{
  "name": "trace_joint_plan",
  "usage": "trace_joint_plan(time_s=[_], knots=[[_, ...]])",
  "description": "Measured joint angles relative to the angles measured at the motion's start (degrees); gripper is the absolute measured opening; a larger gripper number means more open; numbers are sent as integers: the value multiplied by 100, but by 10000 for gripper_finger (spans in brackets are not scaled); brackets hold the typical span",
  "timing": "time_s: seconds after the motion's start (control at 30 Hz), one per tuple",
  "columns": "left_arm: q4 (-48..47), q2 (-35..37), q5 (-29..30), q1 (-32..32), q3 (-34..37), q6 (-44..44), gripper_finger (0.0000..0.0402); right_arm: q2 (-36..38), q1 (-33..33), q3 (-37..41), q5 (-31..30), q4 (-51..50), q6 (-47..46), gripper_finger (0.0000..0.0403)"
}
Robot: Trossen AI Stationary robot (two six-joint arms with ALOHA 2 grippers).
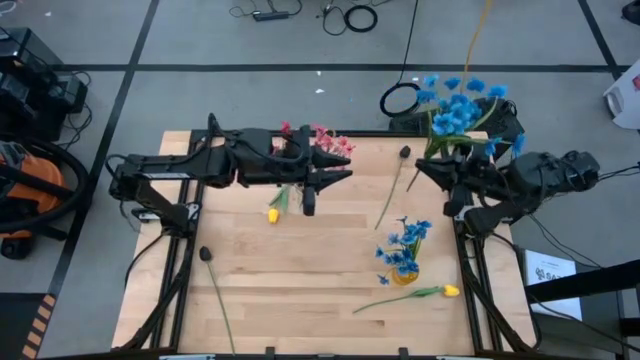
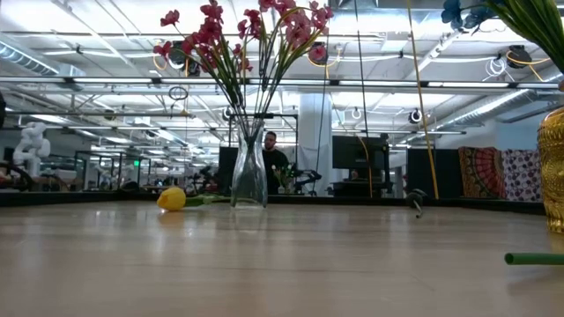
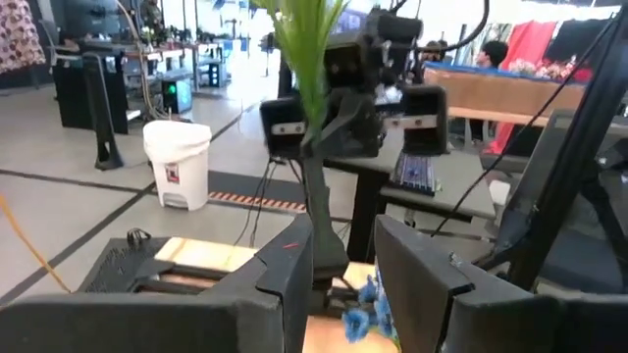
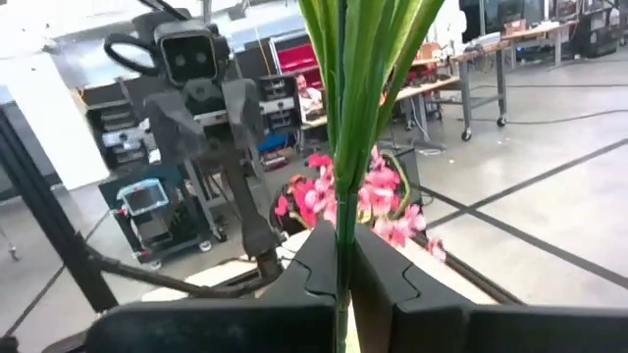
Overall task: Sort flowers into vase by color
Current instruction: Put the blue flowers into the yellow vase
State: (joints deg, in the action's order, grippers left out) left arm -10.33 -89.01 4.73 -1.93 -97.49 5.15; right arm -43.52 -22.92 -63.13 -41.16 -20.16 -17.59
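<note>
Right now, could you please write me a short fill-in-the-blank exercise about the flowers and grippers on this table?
1. The right gripper is shut on a bunch of ____ flowers.
2. The clear vase holds ____ flowers.
3. The left gripper has its fingers ____.
4. A single ____ bud lies beside the clear vase.

Missing words: blue; pink; open; yellow

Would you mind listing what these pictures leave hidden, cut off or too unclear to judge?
- High view: the clear vase holding the pink flowers is covered by the left arm.
- Low view: the gold vase and a green stem are cut off by the right edge; neither gripper shows.
- Right wrist view: the right gripper pinches green stems, but their blooms lie above the top edge.
- Left wrist view: the left gripper is open; the stalk beyond is blurred.
</note>
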Motion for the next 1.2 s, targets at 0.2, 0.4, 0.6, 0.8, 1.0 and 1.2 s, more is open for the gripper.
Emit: trace_joint_plan(time_s=[0.2, 0.4, 0.6, 0.8, 1.0, 1.2], knots=[[90, 24, -13, -32, 338, 40, 118, -48, -1108, 0, -1126, -19, -90, 0], [145, 24, -58, -69, 597, 202, 118, -102, -2121, 0, -2215, 71, -284, 0], [-45, 36, -72, -216, 603, 205, 118, -344, -3038, 0, -2886, 315, -275, 0], [-485, 198, -25, -455, 602, 273, 118, -637, -4002, 0, -3832, 742, -178, 0], [-614, 315, -26, -784, 601, 330, 118, -1118, -4842, -2, -4883, 1318, 46, 0], [-1011, 299, -26, -1118, 604, 402, 118, -1743, -4897, 0, -4896, 1315, -545, 0]])
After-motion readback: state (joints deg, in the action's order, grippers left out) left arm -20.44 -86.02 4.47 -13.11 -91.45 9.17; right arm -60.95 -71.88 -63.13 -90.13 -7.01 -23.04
